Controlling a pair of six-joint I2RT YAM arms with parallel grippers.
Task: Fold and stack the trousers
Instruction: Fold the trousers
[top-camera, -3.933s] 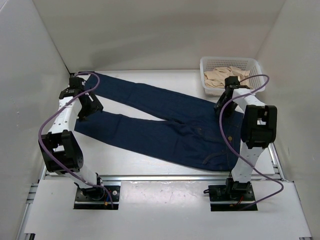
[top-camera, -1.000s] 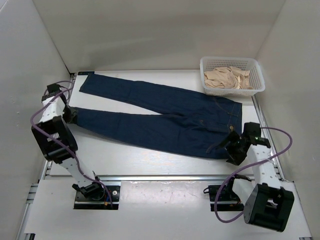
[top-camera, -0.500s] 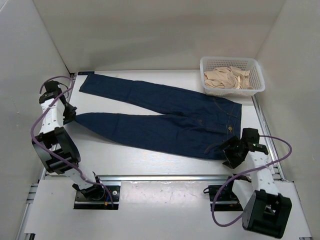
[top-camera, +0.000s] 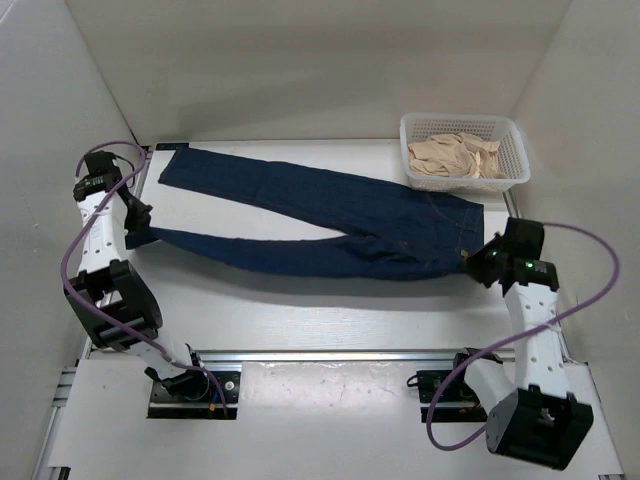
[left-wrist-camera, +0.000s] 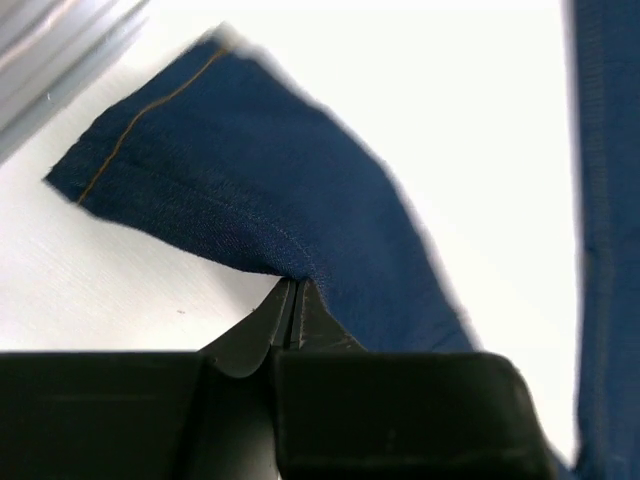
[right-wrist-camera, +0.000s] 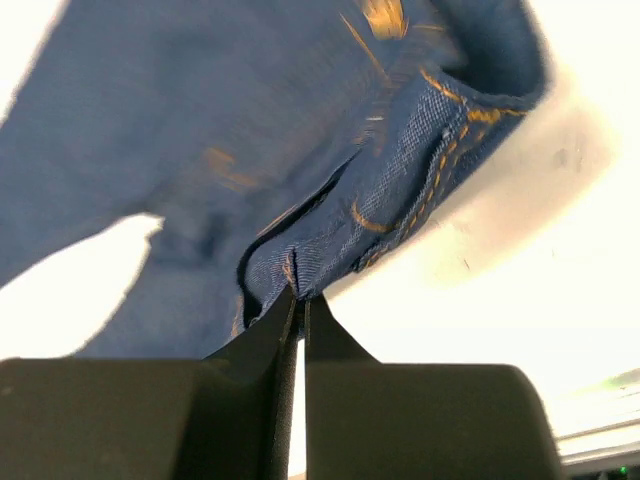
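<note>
The trousers (top-camera: 330, 215), dark navy jeans, lie across the table with the legs pointing left and the waistband at the right. My left gripper (top-camera: 133, 232) is shut near the hem, on the side of the near leg (left-wrist-camera: 210, 170), whose edge is raised off the table. My right gripper (top-camera: 472, 258) is shut on the near corner of the waistband (right-wrist-camera: 400, 190), lifted and pulled in over the rest of the denim. Orange stitching shows on the pinched fold in the right wrist view. The near leg now hangs well apart from the far leg.
A white basket (top-camera: 512, 175) holding beige cloth (top-camera: 450, 155) stands at the back right corner. White walls enclose the table on three sides. A metal rail (top-camera: 330, 355) runs along the near edge.
The right gripper has shut on the waistband corner and lifted it toward the back, drawing the near side of the jeans in. The left gripper has raised the near leg's hem slightly.
</note>
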